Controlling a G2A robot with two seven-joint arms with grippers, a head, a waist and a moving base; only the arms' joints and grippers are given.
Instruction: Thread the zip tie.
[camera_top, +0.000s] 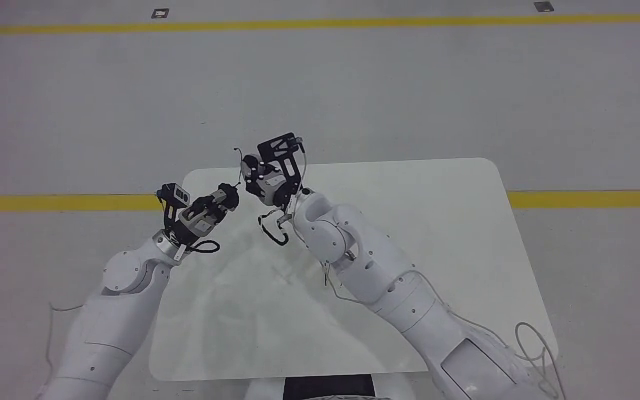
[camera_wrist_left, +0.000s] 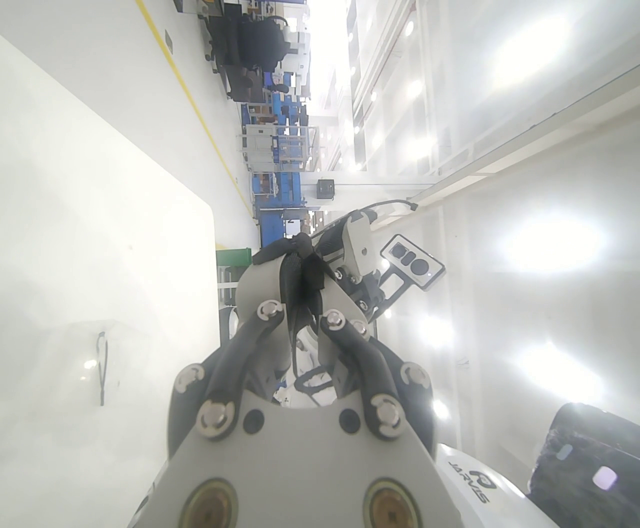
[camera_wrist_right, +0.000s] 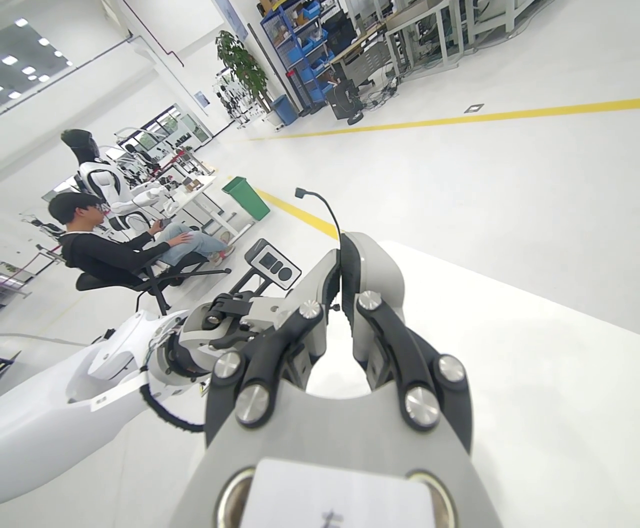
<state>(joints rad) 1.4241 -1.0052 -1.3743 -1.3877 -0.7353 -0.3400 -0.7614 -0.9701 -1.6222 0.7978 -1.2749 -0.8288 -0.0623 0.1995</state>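
**Both arms raised over the far left corner of the table.** The table (camera_top: 450, 260) is a smooth white slab with rounded corners. It stands on a pale glossy floor crossed by yellow lines (camera_top: 560, 199).

The right gripper (camera_wrist_right: 344, 260) is clenched on the zip tie (camera_wrist_right: 333, 215). Its grey, rounded finger shells carry ribbed black pads (camera_wrist_right: 350, 270), pressed flat against each other with the tie pinched between them. The tie is a thin black plastic strip that rises out of the pads in a gentle curve and ends in a small squarish head, free in the air above the table's edge.

The left gripper (camera_wrist_left: 300, 255) comes in from the opposite side, its tip just beside the right gripper's tip in the top view (camera_top: 228, 195). Its black pads (camera_wrist_left: 292, 280) are closed against each other. Whether any part of the strip lies between them cannot be made out.

Both grippers share one build — black curved linkage bars (camera_wrist_right: 400, 345) pinned with bright metal rivets to a matte grey body. The arms behind them are glossy white shells with black cable loops at the wrists (camera_top: 270, 230).
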